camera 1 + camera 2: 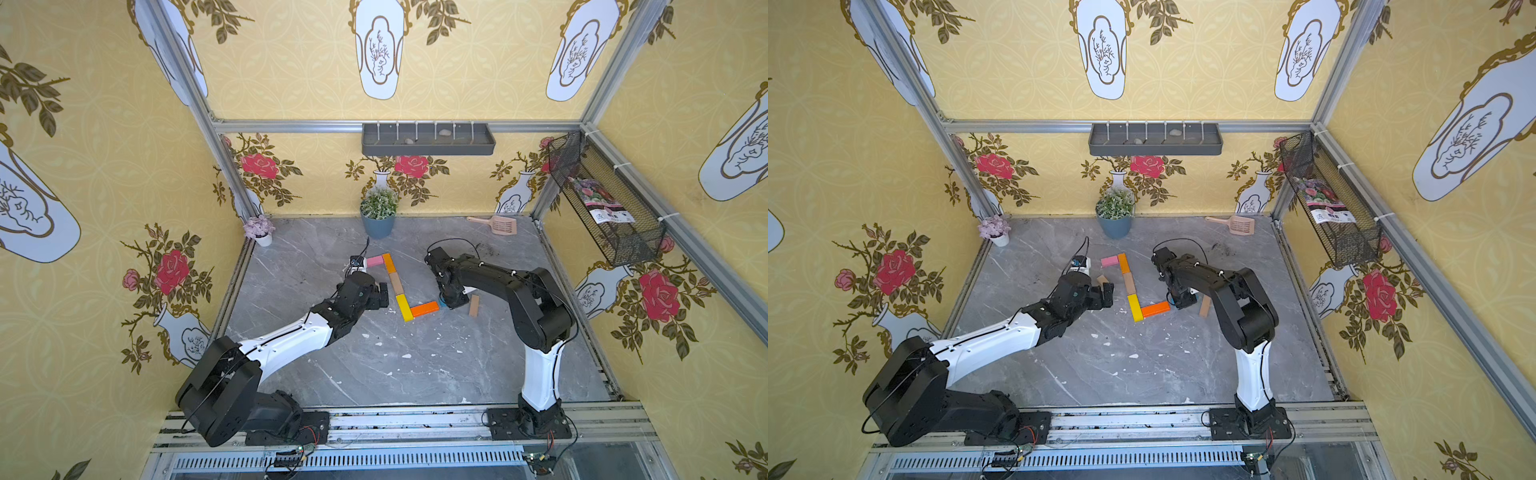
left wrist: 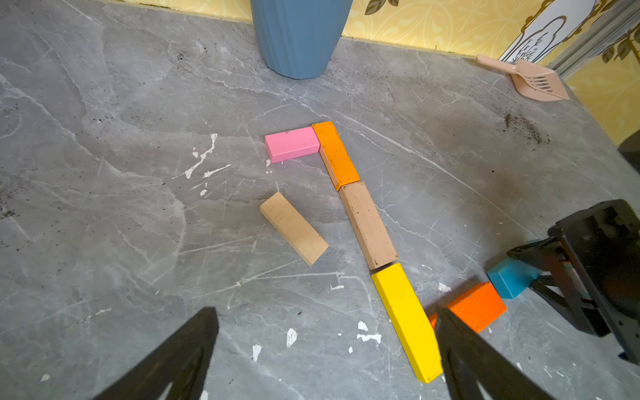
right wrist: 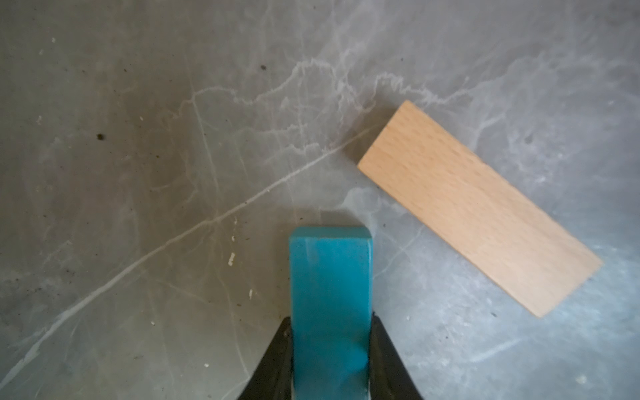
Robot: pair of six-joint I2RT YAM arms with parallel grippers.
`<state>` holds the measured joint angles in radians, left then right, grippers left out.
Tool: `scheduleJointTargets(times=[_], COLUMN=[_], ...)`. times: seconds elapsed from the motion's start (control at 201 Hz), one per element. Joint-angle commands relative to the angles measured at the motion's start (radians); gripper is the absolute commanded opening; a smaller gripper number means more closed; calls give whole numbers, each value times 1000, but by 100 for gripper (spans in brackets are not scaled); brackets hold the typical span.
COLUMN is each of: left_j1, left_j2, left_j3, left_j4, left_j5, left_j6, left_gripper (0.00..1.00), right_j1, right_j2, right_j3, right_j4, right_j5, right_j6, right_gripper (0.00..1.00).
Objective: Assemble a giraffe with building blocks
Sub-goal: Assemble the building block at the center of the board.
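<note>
Blue block (image 3: 330, 277) in right end effector (image 3: 331, 322) — beside orange body block (image 2: 474, 306)

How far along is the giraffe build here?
Done: pink head, orange neck block, tan neck block, yellow neck block, orange body block, chained. In hand: right gripper shut on the blue block beside the body's free end. Remaining: both legs; one loose tan block lies near the neck, another tan block beside the blue one. The left gripper is open, empty.
</note>
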<state>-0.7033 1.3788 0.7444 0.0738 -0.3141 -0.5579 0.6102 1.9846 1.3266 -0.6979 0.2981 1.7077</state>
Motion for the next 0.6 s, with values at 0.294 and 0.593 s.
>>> scheduleJointTargets(times=[0.294,0.593], left_j1=[1,1], left_j2=[-12,-7], left_j3=[-4,-3], left_j4=[3,2], left_j5=[-4,0], left_j6=[3,6], left_gripper=[99,99], right_j1=[17,15], right_j2=[9,-56], right_j3=[-7,-54], right_j4=[6,48], right_j5=[-12,7], right_j6=[36,18], right_gripper=[20,72])
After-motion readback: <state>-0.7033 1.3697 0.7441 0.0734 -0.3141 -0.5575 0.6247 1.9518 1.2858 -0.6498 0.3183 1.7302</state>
